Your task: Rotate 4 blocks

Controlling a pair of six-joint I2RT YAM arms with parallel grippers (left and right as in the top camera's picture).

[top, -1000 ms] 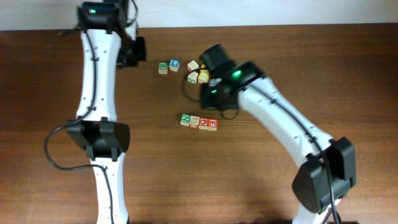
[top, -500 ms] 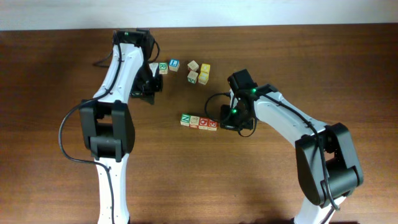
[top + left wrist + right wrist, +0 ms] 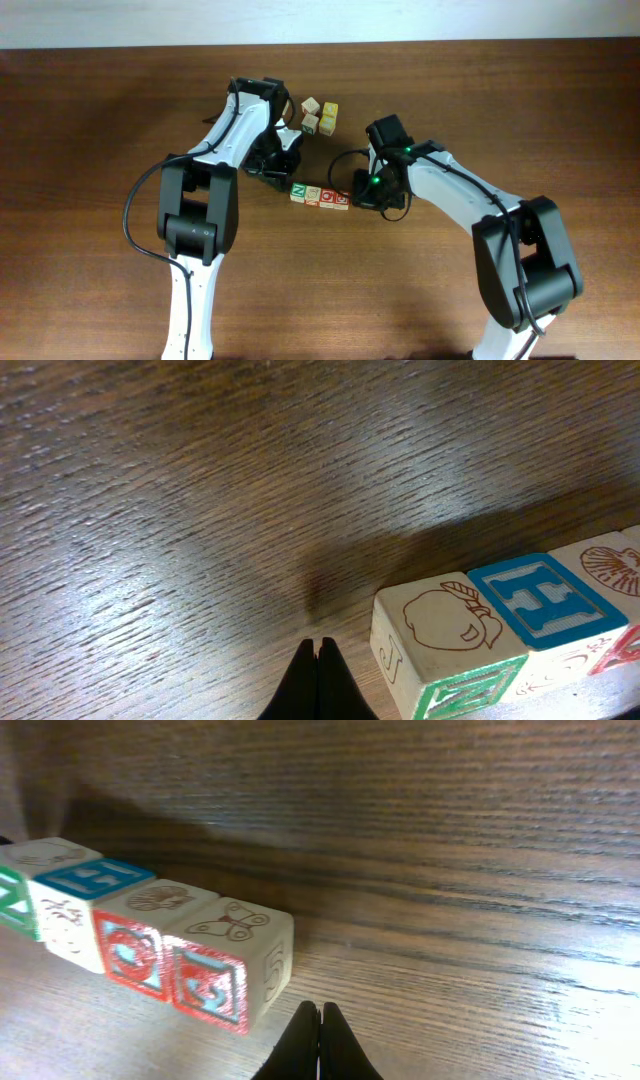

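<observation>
Four pale-wood blocks lie touching in a row mid-table. The leftmost block has a green face; the rightmost has a red one. My left gripper is shut and empty, low over the wood just left of the row's left end. In the left wrist view its tips sit left of the green-lettered block. My right gripper is also shut and empty, beside the row's right end. In the right wrist view its tips are close to the red-faced end block.
A loose cluster of pale cubes, one with a yellow face, lies behind the row. The left arm's links stretch over the table left of that cluster. The table's far edge runs along the top.
The left arm has swung right from the back-left corner and lowered its shut gripper to the row's left end. The right gripper came down from the cluster to the row's right end and stayed.
</observation>
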